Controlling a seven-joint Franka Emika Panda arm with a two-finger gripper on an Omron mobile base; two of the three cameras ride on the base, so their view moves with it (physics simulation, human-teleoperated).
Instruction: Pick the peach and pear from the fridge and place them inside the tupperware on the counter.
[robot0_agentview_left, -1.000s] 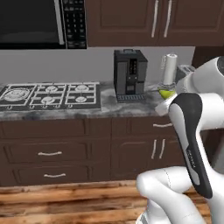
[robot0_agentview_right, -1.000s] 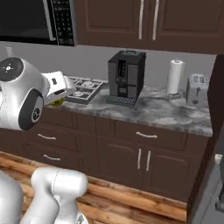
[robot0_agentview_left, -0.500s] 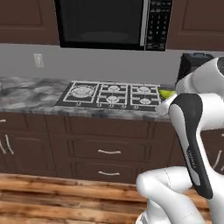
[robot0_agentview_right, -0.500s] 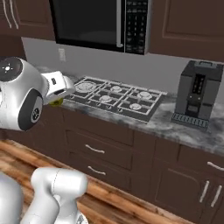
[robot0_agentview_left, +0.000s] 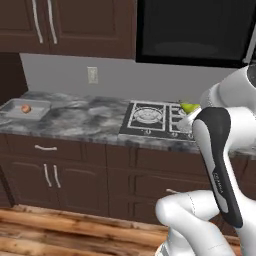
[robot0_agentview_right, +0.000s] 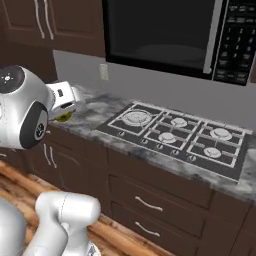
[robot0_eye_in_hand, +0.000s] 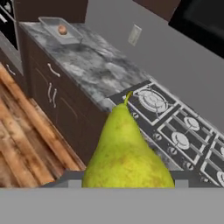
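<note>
With the peach (robot0_agentview_left: 25, 108) already in the tupperware (robot0_agentview_left: 41, 104) on the worktop (robot0_agentview_left: 85, 120), the tool (robot0_agentview_right: 66, 111), clamped on the pear (robot0_eye_in_hand: 127, 153), has yet to deliver it.

Open table run between cooktop and tupperware; upper cabinets cap the height.

Left base view: bare marbled table (robot0_agentview_left: 85, 120) stretches from the cooktop (robot0_agentview_left: 155, 117) at 3 o'clock to the tupperware (robot0_agentview_left: 25, 109) at 9 o'clock. The peach (robot0_agentview_left: 25, 108) takes the tray's middle; room remains around it. Wall cabinets (robot0_agentview_left: 65, 25) and microwave (robot0_agentview_left: 195, 30) overhang at 12. The pear (robot0_eye_in_hand: 127, 153) fills the tool's near view.
</note>
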